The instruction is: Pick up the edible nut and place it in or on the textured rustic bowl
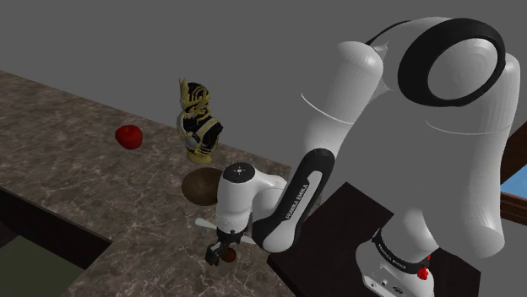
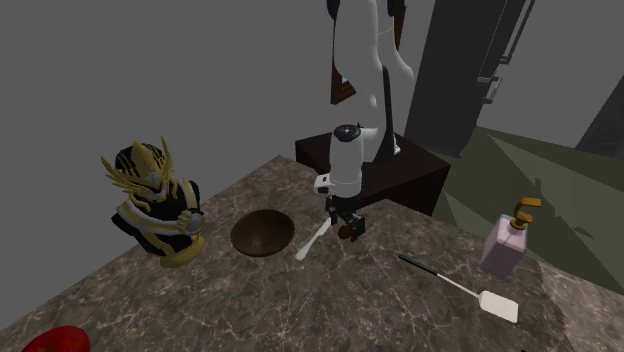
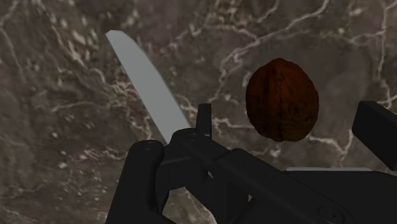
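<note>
One walnut (image 3: 282, 100), reddish-brown and ridged, sits between the two black fingers (image 3: 375, 127) of the gripper (image 3: 289, 122). In the wrist view there is a gap of veined counter on either side of it, so the fingers stand apart and clasp nothing. In the shoulder view the nut (image 1: 226, 252) is a small brown spot at the tips of the gripper (image 1: 221, 251), low over the dark marbled stone counter (image 1: 67, 169); I cannot tell whether it rests on the stone or hangs just clear of it. The second exterior view shows the same: nut (image 2: 344, 232) at the gripper (image 2: 347, 226), with the white forearm upright above it.

Just beside the gripper lies a pale grey knife (image 3: 143, 79), its blade running away from the fingers across the counter. In the second exterior view the knife (image 2: 313, 240) lies between the gripper and a shallow dark brown bowl (image 2: 263, 233) (the rough-looking one the task means), which stands near but apart from both. In the shoulder view the bowl (image 1: 201, 187) is just beyond the wrist, and the knife (image 1: 207, 224) shows at the wrist's left.

Past the bowl stands a black and gold armoured bust (image 2: 155, 200). Farther off lies a round red object (image 1: 129, 136). At the second exterior view's right are a white spatula (image 2: 462, 289) and a pink pump bottle (image 2: 505, 243). The arm's dark stand (image 1: 338, 245) adjoins the counter.
</note>
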{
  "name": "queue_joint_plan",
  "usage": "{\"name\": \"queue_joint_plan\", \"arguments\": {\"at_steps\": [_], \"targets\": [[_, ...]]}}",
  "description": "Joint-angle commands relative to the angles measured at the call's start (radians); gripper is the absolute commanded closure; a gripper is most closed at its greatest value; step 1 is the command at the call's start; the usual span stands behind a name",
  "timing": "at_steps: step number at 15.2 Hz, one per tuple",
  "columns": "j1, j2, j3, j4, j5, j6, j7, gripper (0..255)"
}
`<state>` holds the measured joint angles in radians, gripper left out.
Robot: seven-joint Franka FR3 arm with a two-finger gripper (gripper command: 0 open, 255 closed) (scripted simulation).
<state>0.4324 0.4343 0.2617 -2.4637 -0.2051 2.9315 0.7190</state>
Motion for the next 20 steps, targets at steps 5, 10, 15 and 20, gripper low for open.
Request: {"name": "queue_joint_plan", "arguments": {"at_steps": [5, 10, 15, 20], "targets": [[0.000, 0.000, 0.000, 0.000, 0.000, 0.000, 0.000, 255], [0.000, 0.000, 0.000, 0.000, 0.000, 0.000, 0.000, 255], [-0.027, -0.046, 0.032, -0.012, 0.023, -0.034, -0.016, 255], [-0.071, -0.122, 0.087, -0.029, 0.072, -0.094, -0.050, 255]]}}
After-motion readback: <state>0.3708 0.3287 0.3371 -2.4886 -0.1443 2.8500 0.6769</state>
